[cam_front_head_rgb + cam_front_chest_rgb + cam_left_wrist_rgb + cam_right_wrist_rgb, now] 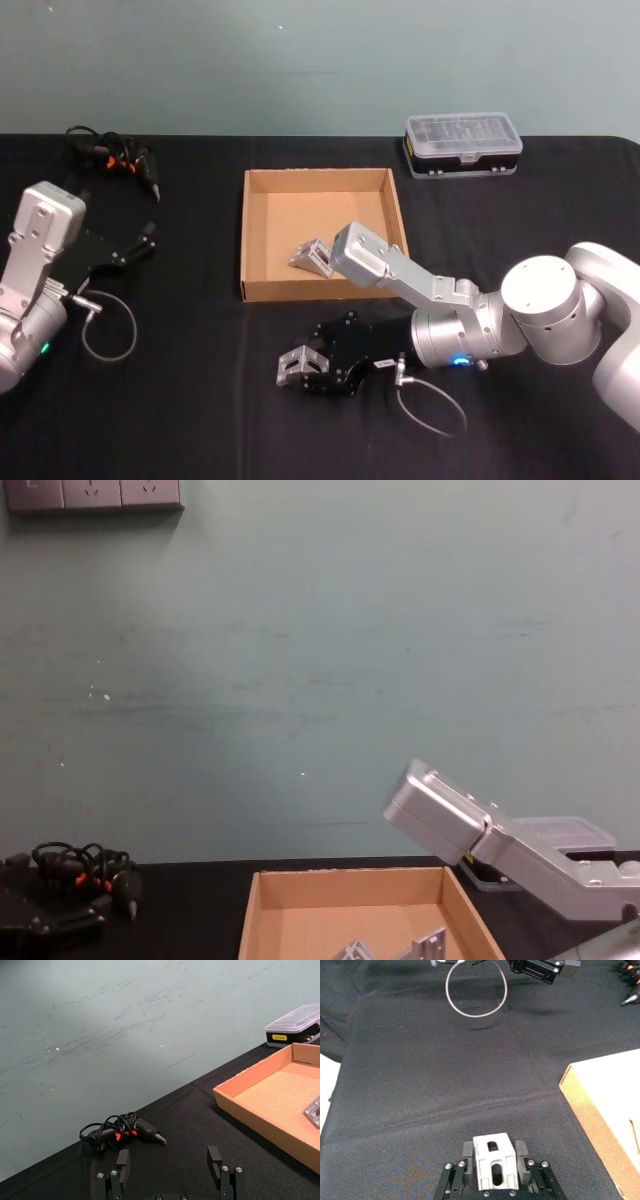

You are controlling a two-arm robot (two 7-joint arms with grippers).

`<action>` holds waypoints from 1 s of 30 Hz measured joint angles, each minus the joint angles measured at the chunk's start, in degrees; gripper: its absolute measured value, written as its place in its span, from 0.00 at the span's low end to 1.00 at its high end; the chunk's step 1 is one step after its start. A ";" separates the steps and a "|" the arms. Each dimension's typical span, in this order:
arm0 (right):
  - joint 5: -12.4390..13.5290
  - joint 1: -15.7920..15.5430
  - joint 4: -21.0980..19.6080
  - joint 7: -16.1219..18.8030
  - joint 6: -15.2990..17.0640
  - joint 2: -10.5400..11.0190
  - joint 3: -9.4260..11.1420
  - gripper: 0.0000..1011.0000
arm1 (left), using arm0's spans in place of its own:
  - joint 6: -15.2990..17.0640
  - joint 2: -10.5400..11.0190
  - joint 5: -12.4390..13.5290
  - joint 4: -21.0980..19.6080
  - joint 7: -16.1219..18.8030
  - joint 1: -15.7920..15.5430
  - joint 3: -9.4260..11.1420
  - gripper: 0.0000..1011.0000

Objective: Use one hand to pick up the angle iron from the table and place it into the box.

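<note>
Right gripper point(297, 366) pinching an angle iron point(493, 1168) on the table point(180, 420), just in front of the box point(262, 290).
Its black fingers are pressing the perforated silver bracket's sides; another bracket point(313, 256) is lying inside the brown cardboard box. The left gripper point(171, 1169) is hovering spread.

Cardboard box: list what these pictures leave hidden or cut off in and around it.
- Head view: the right arm covers part of the boxed angle iron and the cardboard box wall beside it.
- Chest view: the bottom edge cuts off the box floor, so the count of pieces inside is unclear.
- Right wrist view: the right end effector grips the gripped angle iron; whether it touches the table cannot be told.
</note>
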 joint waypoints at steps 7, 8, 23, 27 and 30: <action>0.13 0.00 -0.13 0.06 -0.09 0.07 -0.17 0.44 | 0.00 0.00 0.00 0.00 0.00 0.00 0.00 1.00; 0.14 -0.01 -0.17 0.07 -0.10 0.07 -0.19 0.44 | 0.00 0.00 0.00 0.00 0.00 0.00 0.00 1.00; 2.58 -1.77 -7.31 -2.86 -0.19 2.66 3.52 0.44 | 0.00 0.00 0.00 0.00 0.00 0.00 0.00 1.00; 3.47 -2.21 -10.16 -4.83 -0.18 3.59 5.58 0.44 | 0.00 0.00 0.00 0.00 0.00 0.00 0.00 1.00; 3.86 -2.36 -11.82 -8.22 -0.17 3.69 7.96 0.44 | 0.00 0.00 0.00 0.00 0.00 0.00 0.00 1.00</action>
